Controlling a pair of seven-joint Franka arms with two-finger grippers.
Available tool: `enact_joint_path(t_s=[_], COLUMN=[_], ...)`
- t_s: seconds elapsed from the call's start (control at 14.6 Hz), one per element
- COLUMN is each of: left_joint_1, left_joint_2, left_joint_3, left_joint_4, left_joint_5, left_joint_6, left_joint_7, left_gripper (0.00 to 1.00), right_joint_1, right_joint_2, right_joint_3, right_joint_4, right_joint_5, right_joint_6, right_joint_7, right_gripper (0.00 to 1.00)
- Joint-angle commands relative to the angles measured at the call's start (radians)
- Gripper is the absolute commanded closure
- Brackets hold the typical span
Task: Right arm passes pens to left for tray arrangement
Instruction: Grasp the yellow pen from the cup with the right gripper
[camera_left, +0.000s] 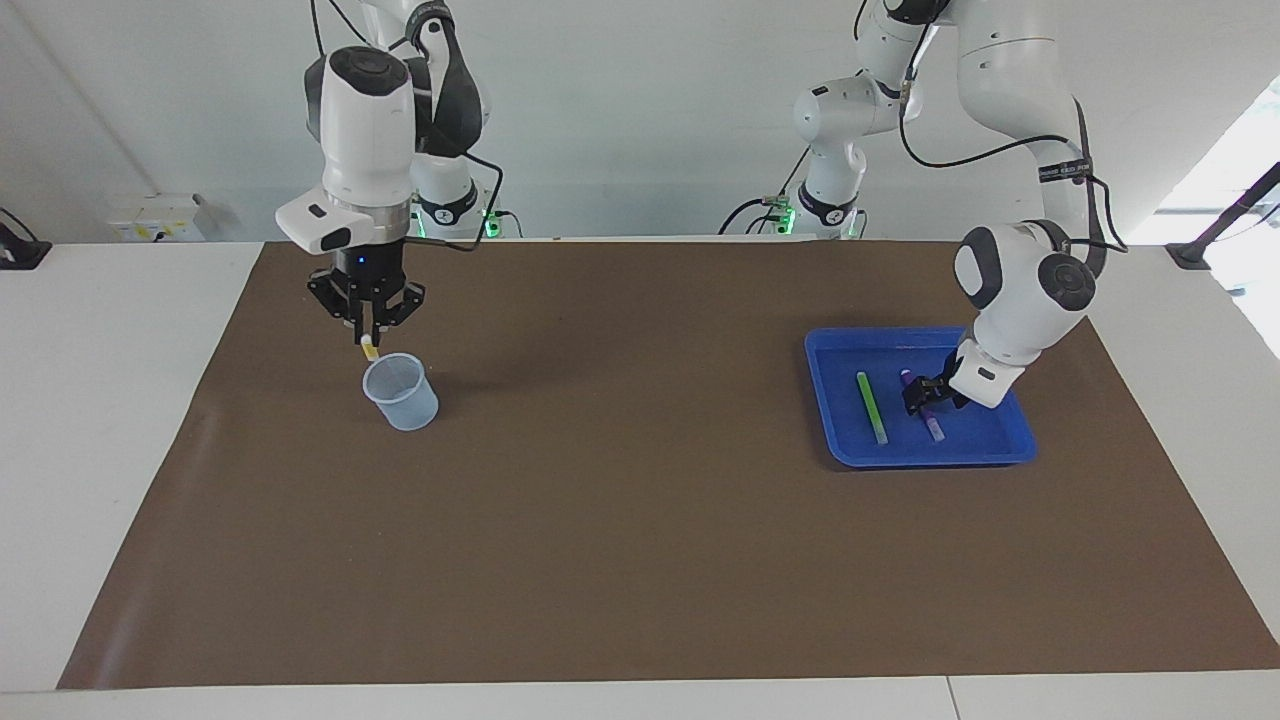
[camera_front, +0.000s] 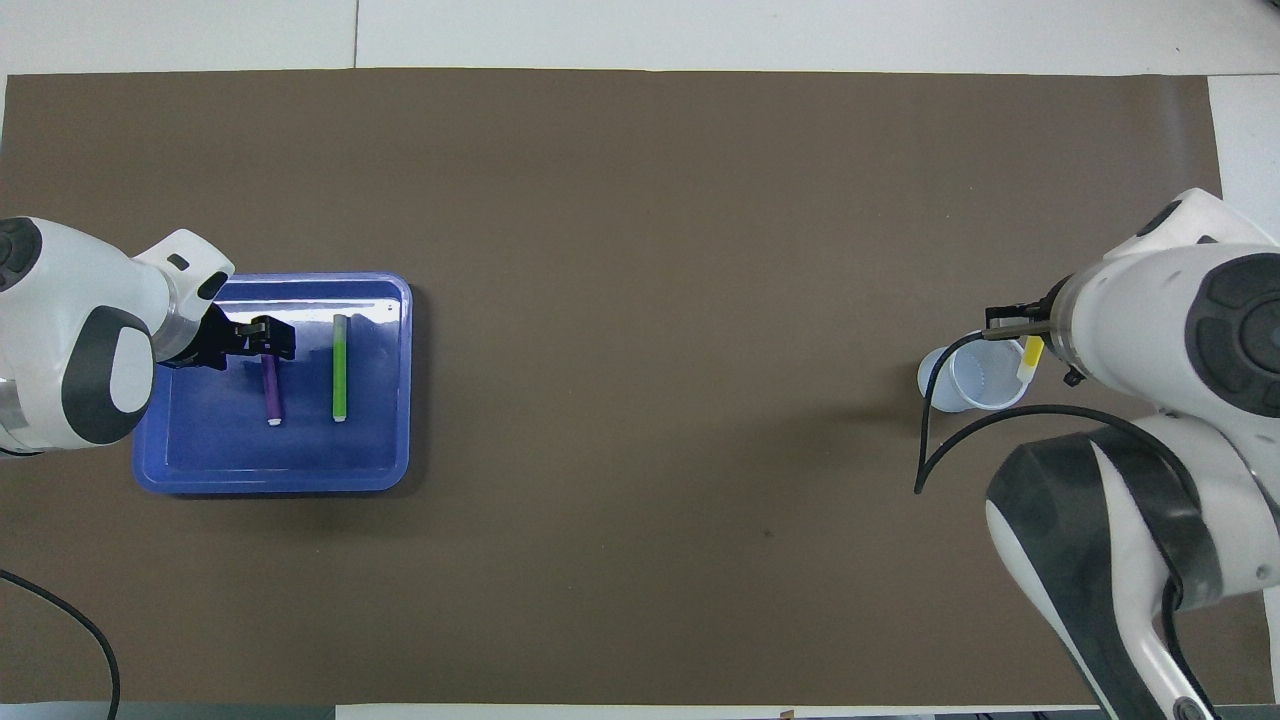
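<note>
Gripping yellow pen (camera_left: 368, 347), right claw (camera_left: 365, 325) over cup (camera_left: 401, 392); left claw (camera_left: 925, 393) apart over purple pen (camera_left: 934, 425).

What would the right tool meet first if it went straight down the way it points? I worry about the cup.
Most likely the clear cup: the right tool, shut on the yellow pen, hangs over its rim farthest from the robots. Depth is unclear, so it might just miss and meet the brown mat.
</note>
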Motion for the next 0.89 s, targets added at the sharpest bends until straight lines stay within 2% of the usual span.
enact_joint_path(t_s=[0.0, 0.14, 0.27, 0.41, 0.55, 0.82], left_joint_1=[-0.005, -0.006, -0.006, -0.023, -0.046, -0.121], left_joint_2=[-0.034, -0.058, -0.097, -0.146, -0.198, -0.284], left_joint_3=[0.0, -0.002, -0.005, -0.006, -0.008, -0.006], left_joint_4=[0.059, 0.102, 0.13, 0.153, 0.148, 0.147], left_joint_5=[-0.032, -0.081, -0.121, -0.196, -0.253, -0.357], left_joint_6=[-0.127, -0.214, -0.294, -0.366, -0.385, -0.371], left_joint_7=[-0.008, -0.028, -0.091, -0.201, -0.362, -0.782], left_gripper=[0.11, 0.11, 0.11, 0.11, 0.11, 0.11], right_joint_1=[-0.003, -0.003, -0.003, 0.003, 0.004, 0.006], right_joint_2=[0.028, 0.039, 0.05, 0.054, 0.067, 0.146], right_joint_3=[0.004, 0.001, 0.001, 0.009, 0.07, 0.171], right_joint_4=[0.071, 0.073, 0.076, 0.096, 0.108, 0.227], right_joint_5=[0.114, 0.28, 0.384, 0.513, 0.617, 0.684], right_joint_6=[-0.025, 0.024, 0.04, 0.049, 0.102, 0.156], right_joint_7=[-0.021, -0.009, 0.066, 0.286, 0.493, 0.898], right_gripper=[1.0, 1.0, 1.0, 1.0, 1.0, 1.0])
